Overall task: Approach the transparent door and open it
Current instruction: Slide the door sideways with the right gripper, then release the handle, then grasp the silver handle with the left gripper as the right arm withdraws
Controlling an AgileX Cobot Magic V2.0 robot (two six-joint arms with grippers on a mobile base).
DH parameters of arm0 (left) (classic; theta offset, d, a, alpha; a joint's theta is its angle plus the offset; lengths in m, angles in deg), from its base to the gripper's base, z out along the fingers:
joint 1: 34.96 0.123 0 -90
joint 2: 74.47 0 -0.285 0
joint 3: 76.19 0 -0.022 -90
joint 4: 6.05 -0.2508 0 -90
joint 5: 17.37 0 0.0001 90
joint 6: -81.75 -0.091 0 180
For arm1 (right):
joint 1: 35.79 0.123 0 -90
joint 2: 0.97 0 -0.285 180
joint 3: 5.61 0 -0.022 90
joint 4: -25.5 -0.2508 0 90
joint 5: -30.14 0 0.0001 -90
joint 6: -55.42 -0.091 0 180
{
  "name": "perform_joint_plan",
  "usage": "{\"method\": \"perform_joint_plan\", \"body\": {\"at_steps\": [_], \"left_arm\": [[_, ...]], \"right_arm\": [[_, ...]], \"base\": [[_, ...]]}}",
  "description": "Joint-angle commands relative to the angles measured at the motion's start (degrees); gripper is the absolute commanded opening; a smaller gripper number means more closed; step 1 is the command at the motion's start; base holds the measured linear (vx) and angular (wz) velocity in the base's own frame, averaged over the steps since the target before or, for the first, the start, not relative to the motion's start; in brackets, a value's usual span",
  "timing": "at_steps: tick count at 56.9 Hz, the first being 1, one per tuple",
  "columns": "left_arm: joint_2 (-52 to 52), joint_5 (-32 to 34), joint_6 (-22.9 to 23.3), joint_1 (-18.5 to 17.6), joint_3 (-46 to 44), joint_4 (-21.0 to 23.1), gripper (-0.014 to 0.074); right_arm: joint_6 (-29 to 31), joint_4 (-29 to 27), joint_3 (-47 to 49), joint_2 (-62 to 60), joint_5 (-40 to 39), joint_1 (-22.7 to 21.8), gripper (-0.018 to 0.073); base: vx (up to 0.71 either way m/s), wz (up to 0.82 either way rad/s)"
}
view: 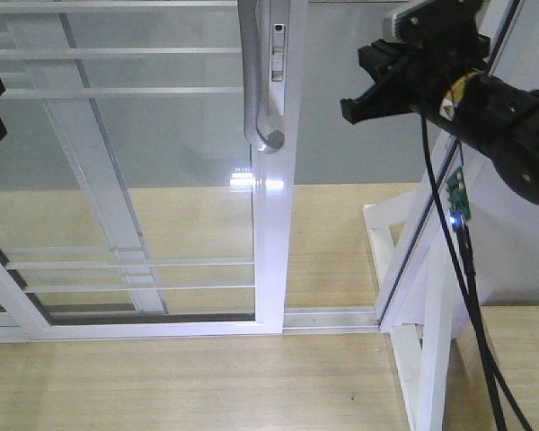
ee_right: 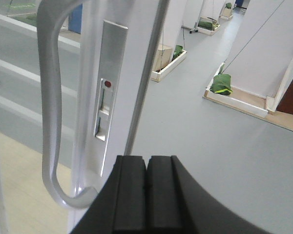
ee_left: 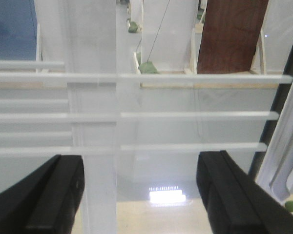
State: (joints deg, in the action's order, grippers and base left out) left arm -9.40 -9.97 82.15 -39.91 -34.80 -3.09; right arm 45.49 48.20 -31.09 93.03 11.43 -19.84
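The transparent door (view: pixel 162 144) fills the left and middle of my front view, standing in a floor track (view: pixel 328 318). Its white handled upright (view: pixel 274 224) is just left of centre, and thin white bars (view: pixel 117 91) cross the glass. The curved pull handle (view: pixel 251 81) hangs on that upright, its hooked end (ee_right: pixel 71 200) curling back toward the frame, with a narrow lock plate (ee_right: pixel 107 97) just right of it.

My right tool (ee_right: pixel 146 163) sits to the right of the handle, at about its height and clear of it. The fingers are pressed together with nothing between them. I read that as deliberate: closed fingers make a slim probe that could slip behind the handle's curve and drag the door along its track. It's above and well to the right of the lower hook, not yet touching.

My left tool (ee_left: pixel 141 195) is spread wide and empty, pointing straight at the barred glass on the far left. It's still on the move, I'd say. Nearest me is wooden floor (view: pixel 189 377), and a slanted white frame (view: pixel 404 269) stands on the right. The approach looks unfinished; the pull hasn't begun.
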Motion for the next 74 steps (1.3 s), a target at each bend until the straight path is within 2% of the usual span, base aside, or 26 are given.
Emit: {"method": "perform_joint_plan", "body": {"at_steps": [1,9,18,26,31,36,53,63,74], "left_arm": [[1.8,5.0,0.6,-1.0,-2.0,0.2,0.0577],[7.1,9.7,0.8,-4.4,-2.0,-1.2,0.0564],[14.3,17.1,5.0,-9.5,-2.1,-1.8,0.054],[21.1,25.0,10.4,-13.6,-2.9,-7.4,0.0522],[24.9,25.4,14.2,-15.3,-6.1,-11.8,0.0523],[29.3,25.4,15.5,-16.3,-10.9,-14.2,0.0523],[40.6,25.2,15.5,-18.0,-25.1,-14.9,0.0523],[44.9,24.8,15.5,-19.7,-30.8,-15.1,0.0523],[48.6,24.1,15.4,-19.7,-36.0,-15.0,0.0523]], "right_arm": [[0.7,0.1,-5.0,-7.6,-5.9,-1.9,-0.0006],[1.8,0.1,-13.5,-16.2,-6.2,-4.7,-0.0006],[2.2,-0.6,-18.2,-22.6,-5.7,-8.0,-0.0006],[2.2,-0.6,-18.9,-24.9,-4.2,-10.3,-0.0006],[2.2,-0.6,-18.9,-24.9,-4.1,-10.9,-0.0006],[2.2,-0.6,-18.9,-24.9,-4.0,-10.9,-0.0006],[4.9,-0.6,-18.9,-24.9,-3.5,-10.9,-0.0006],[4.9,-0.6,-18.9,-24.9,-3.3,-11.0,-0.0006],[4.9,-0.6,-18.9,-24.9,-2.9,-11.0,-0.0006]], "base": [[0.0,0.0],[0.0,0.0],[0.0,0.0],[0.0,0.0],[0.0,0.0],[0.0,0.0],[0.0,0.0],[0.0,0.0],[0.0,0.0]]}}
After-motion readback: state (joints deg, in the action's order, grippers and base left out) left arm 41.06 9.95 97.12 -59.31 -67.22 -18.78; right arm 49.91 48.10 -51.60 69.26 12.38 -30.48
